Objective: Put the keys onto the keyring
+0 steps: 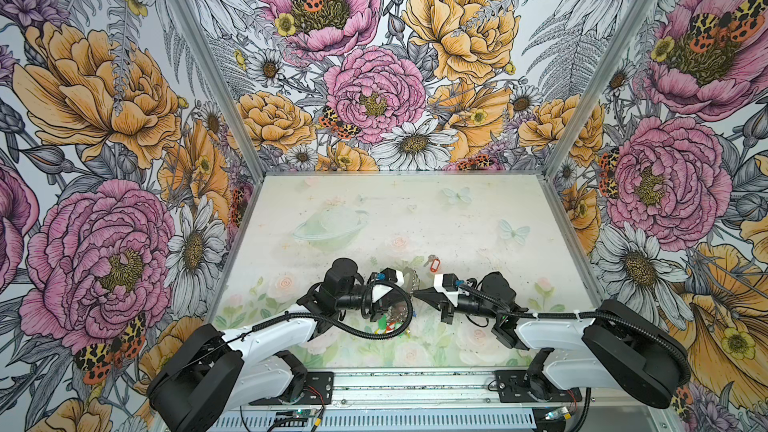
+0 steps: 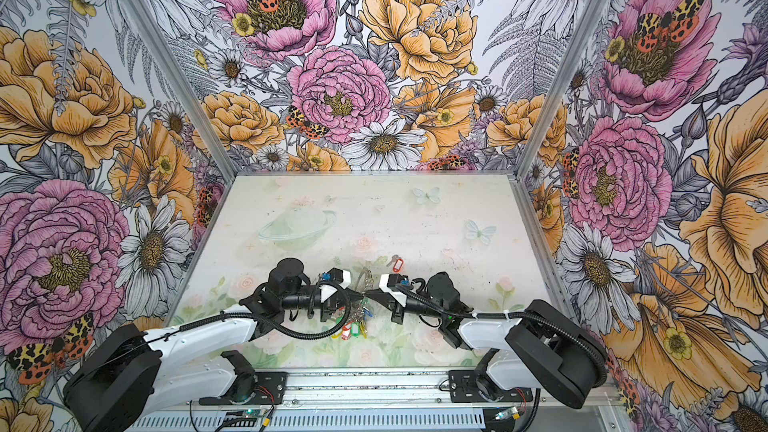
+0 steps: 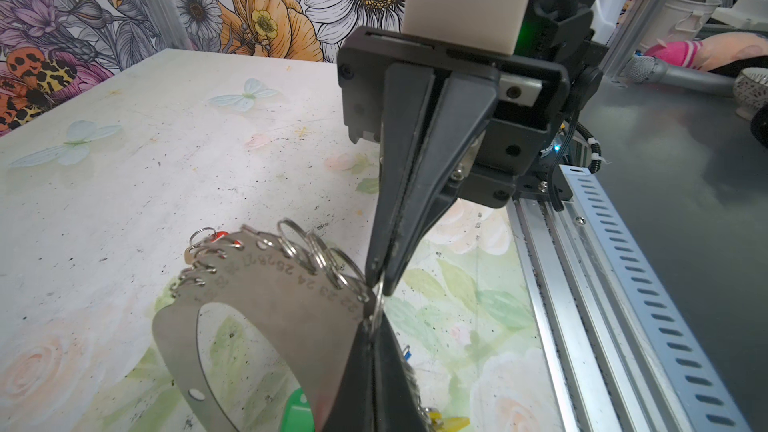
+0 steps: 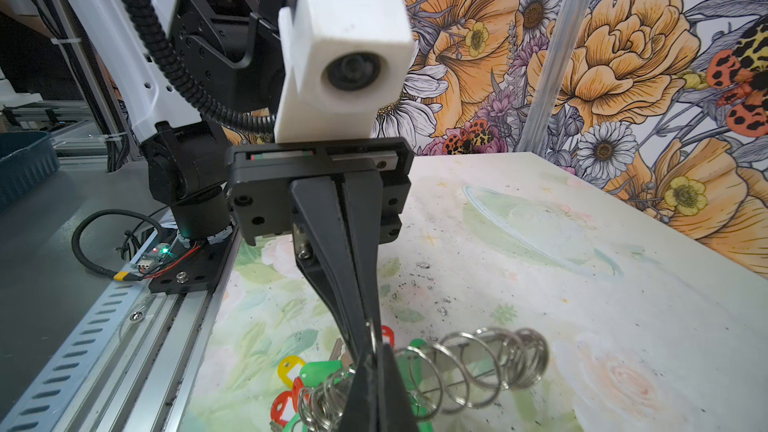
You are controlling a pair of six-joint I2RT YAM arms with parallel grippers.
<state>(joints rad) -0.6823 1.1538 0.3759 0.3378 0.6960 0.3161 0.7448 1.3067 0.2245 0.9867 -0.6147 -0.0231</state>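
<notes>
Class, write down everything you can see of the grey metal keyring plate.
The keyring is a flat, dull grey metal plate with an oval cut-out and stamped numbers. Silver split rings line its edge; a green tag shows beneath it. It is tilted on edge, its rim pinched in the left gripper, while the right gripper nips one such ring.

- Front centre of table (image 1: 478, 218): left gripper (image 1: 404, 297) and right gripper (image 1: 417, 295) meet tip to tip.
- Black fingers (image 1: 428, 297) of the right gripper taper together to a point.
- The keyring (image 1: 409, 278) sits at the tips, silver split rings showing just behind.
- Green, red, yellow tags (image 1: 390, 327) bunched in front, partly under black cable (image 1: 361, 332).
- The keys (image 1: 434, 263), red tag, lie on the table behind the right gripper, apart from it.
</notes>
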